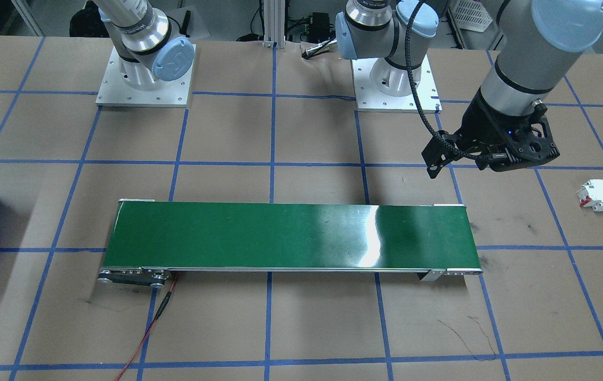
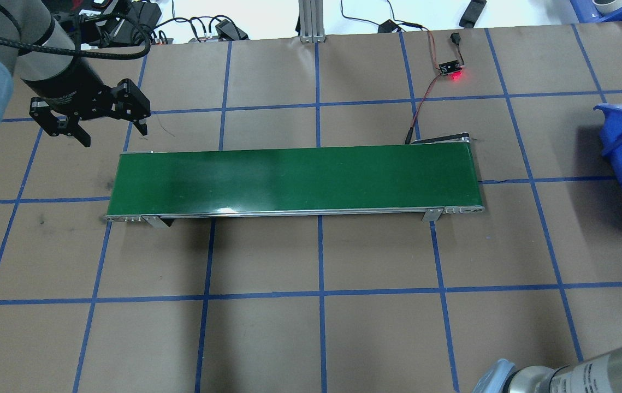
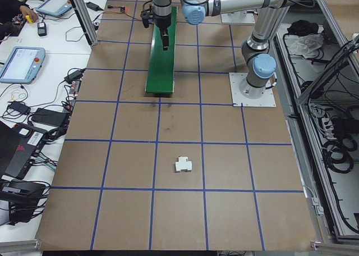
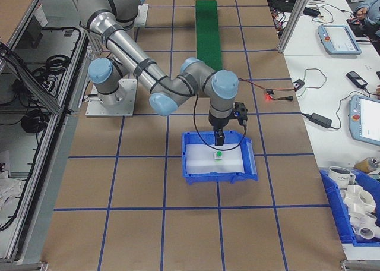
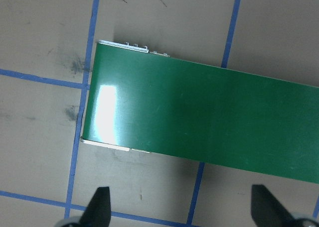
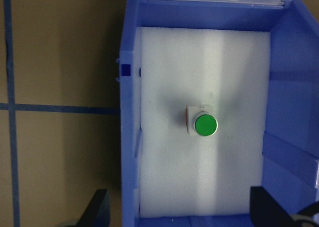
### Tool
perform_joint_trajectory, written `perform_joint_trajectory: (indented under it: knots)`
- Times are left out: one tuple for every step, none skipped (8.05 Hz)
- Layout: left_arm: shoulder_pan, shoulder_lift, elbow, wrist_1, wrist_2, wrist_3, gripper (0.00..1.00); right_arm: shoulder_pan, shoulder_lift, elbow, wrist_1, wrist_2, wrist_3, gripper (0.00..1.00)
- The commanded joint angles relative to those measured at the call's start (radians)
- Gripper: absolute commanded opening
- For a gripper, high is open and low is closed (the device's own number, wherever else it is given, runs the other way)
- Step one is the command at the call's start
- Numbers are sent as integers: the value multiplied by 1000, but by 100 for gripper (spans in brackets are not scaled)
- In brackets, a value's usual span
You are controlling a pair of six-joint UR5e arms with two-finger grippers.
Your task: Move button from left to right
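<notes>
Resting in blue bin (image 6: 279,112), button (image 6: 201,122) below open right jaws

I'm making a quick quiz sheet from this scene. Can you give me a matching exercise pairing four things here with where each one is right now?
Things:
1. button
2. left gripper
3. white breaker block
4. right gripper

Places:
A. lying on the brown table paper, apart from the belt
B. poised over the blue bin
C. on the white foam inside the blue bin
D. open, above the table near one end of the green conveyor belt

Pairs: 1-C, 2-D, 3-A, 4-B
</notes>
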Motion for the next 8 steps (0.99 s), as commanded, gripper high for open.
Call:
perform_joint_trajectory:
  knots:
    - [0, 0, 0, 0, 0, 0, 100, 167, -177, -1, 83, 1, 119, 100]
    - [0, -1, 0, 0, 0, 0, 100, 282, -227, -1, 94, 5, 226, 100]
    - [0, -2, 0, 0, 0, 0, 100, 405, -247, -17, 93, 28, 362, 100]
    - [-2, -2, 0, 0, 0, 0, 100, 521, -256, -19, 94, 30, 480, 100]
    - [-2, 2, 5, -2, 11, 3, 100, 612, -258, -19, 86, 33, 567, 100]
    - [-2, 0, 2, -2, 29, 2, 100, 702, -261, -19, 85, 26, 650, 100]
    - [-11, -8, 2, -2, 40, -5, 100, 779, -261, -19, 79, 19, 725, 100]
    - [-21, -12, 5, -2, 28, -23, 100, 830, -258, -11, 77, 16, 786, 100]
